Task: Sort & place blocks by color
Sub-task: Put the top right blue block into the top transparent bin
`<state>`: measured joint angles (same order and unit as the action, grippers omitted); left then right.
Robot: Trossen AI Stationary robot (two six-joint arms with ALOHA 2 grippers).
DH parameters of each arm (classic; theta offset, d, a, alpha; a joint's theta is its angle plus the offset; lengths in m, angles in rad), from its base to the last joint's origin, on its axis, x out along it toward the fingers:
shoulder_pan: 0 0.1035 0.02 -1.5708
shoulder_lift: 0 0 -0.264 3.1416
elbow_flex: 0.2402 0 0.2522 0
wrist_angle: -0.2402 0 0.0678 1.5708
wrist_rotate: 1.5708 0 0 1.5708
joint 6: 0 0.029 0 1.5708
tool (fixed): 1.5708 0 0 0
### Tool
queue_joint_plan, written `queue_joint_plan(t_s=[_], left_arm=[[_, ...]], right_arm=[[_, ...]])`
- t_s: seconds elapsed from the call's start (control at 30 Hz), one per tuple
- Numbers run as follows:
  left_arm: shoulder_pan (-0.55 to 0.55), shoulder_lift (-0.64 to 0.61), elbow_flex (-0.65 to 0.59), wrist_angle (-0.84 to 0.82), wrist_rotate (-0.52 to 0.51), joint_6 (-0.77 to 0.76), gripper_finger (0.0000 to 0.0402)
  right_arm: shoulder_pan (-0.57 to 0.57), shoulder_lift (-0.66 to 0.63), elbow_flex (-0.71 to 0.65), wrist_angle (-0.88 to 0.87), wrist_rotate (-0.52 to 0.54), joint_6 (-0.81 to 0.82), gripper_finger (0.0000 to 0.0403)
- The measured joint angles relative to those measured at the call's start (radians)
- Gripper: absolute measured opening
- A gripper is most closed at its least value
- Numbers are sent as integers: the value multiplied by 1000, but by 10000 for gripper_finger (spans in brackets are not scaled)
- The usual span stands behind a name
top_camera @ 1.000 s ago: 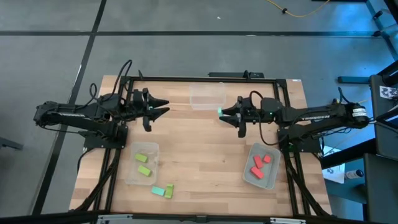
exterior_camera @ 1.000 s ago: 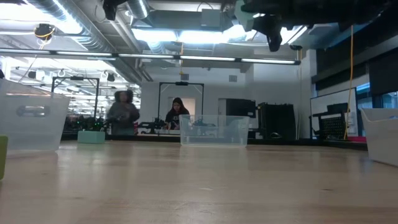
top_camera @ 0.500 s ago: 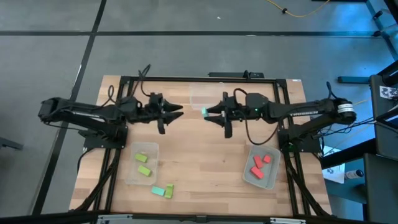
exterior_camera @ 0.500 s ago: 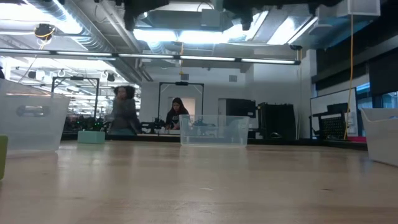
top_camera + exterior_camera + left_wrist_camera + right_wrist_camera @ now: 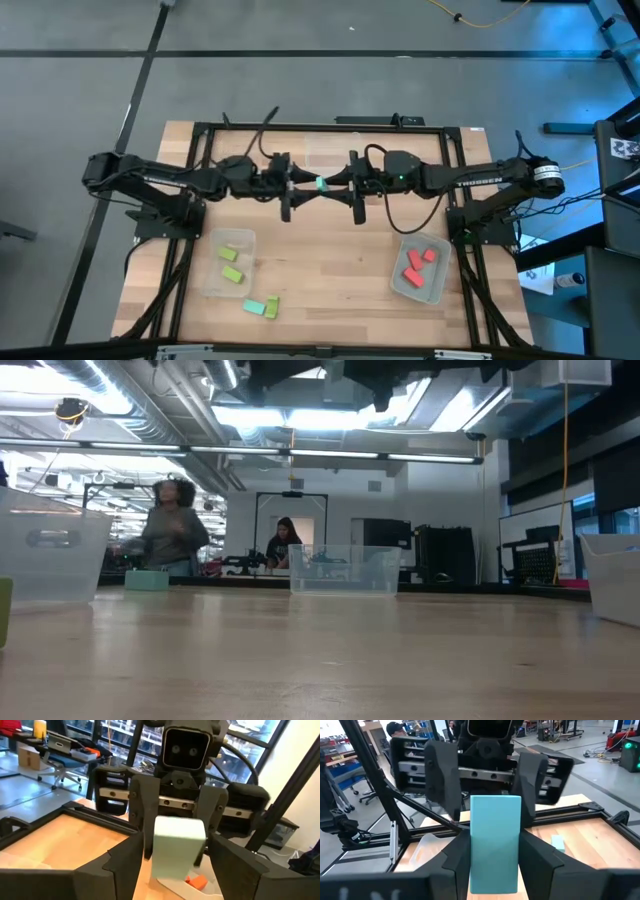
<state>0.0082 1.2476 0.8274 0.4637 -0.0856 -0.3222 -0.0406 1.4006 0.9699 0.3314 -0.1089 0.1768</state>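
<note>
1. High view: the two dark arms meet tip to tip over the middle of the pale wood-plank table [image 5: 330,250], with a small teal block [image 5: 321,183] held in the air between them.
2. The right gripper [image 5: 331,183] pinches that smooth, flat-faced rectangular block between its matte black fingers; the right wrist view shows the block [image 5: 495,842] upright between the two pads.
3. The left gripper [image 5: 308,186] has its fingers spread wide on either side of the same block; in the left wrist view its fingers [image 5: 120,867] stand clear of the block's [image 5: 177,851] sides, so I cannot tell whether they touch it.
4. A clear plastic bin [image 5: 333,153] sits at the table's far edge, just behind the meeting grippers.
5. A second clear bin [image 5: 229,262], on the left side, holds two lime blocks [image 5: 232,272].
6. A third clear bin [image 5: 421,266], on the right side, holds red-orange blocks [image 5: 415,266].
7. Near the front edge, just beside the left bin, a teal block [image 5: 255,307] and a lime block [image 5: 272,306] lie touching on bare wood.
8. A black metal frame [image 5: 330,127] borders the table.
9. Low view: a person [image 5: 170,538] stands in the room beyond the table.
</note>
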Motion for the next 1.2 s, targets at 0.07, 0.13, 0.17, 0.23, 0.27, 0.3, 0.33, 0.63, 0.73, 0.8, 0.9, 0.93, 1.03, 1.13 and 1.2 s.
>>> queue_joint_plan(t_s=[0.07, 0.13, 0.17, 0.23, 0.27, 0.3, 0.33, 0.63, 0.73, 0.8, 0.9, 0.93, 1.03, 1.13, 1.2], left_arm=[[3, 32, 24, 0, 1, 0, 217], [4, 54, 38, 1, 3, 0, 217], [4, 62, 44, 3, 3, 0, 217], [4, 68, 49, 5, 6, 10, 217], [4, 69, 50, 5, 16, 28, 217], [3, 69, 50, 5, 28, 57, 216], [1, 68, 51, 5, 37, 82, 215], [-14, 55, 51, -1, -2, 154, 180], [-14, 55, 51, -5, -6, 154, 134], [-14, 51, 51, -6, -2, 153, 120], [-13, 47, 51, -8, 0, 156, 120], [-13, 47, 51, -11, 1, 156, 120], [-11, 34, 51, -35, 5, 156, 120], [-2, 21, 52, -74, 22, 156, 120], [8, 2, 52, -89, 46, 159, 120]], right_arm=[[0, 0, 0, 0, 0, -1, 130], [0, -1, 0, -6, -10, -3, 130], [-1, -1, 0, -8, -25, -3, 130], [-1, -2, 0, -10, -31, -4, 130], [0, -2, 0, -10, -32, -5, 130], [0, -1, 0, -9, -35, -7, 130], [0, -1, 0, -9, -35, -10, 130], [0, 0, 0, 2, -38, -10, 130], [0, 0, 0, -2, -32, -12, 130], [0, 0, 0, 1, -31, -17, 130], [0, 0, 0, 4, -29, -24, 130], [0, 0, 0, 3, -29, -24, 130], [0, 2, 0, 10, -28, -22, 130], [0, 2, 1, 3, -26, -20, 130], [0, 0, 4, 1, -26, -15, 156]])
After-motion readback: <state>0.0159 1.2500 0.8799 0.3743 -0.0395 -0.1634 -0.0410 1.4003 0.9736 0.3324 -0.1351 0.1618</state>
